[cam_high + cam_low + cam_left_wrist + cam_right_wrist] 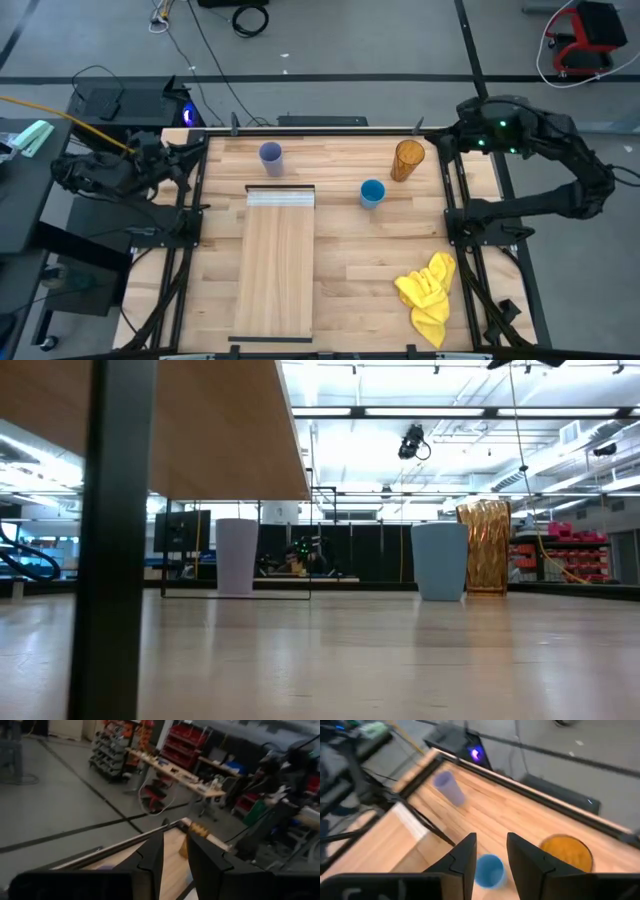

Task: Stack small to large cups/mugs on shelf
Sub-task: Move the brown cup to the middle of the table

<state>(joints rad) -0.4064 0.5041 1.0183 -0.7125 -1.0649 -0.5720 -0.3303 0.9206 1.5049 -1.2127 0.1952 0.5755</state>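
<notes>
Where the table's near edge met the high camera's view, one crumpled yellow cloth (428,290) lay on the right, soft and folded over itself. One long, narrow shelf (274,265) of pale, smooth wood ran from that near edge toward the middle, its white strip (280,197) at the far end; nothing stood on it. Beyond it three handleless cups stood upright and apart on the slatted wooden table (350,250): a short bright blue cup (372,193) just right of the strip, a tall translucent amber tumbler (407,160) with ribbed, glinting walls farther back and to the right, and a mid-sized lavender cup (270,156), matte and slightly tapered, behind the strip on the left.

Two arms were present. The left gripper (175,865) was folded back at the table's far left corner, clear of the board, its fingers parted by a narrow gap and empty. The right gripper (489,865) was drawn back over the far right corner, raised above the surface and angled down toward the blue cup and tumbler, its two dark fingers likewise apart and holding nothing.
</notes>
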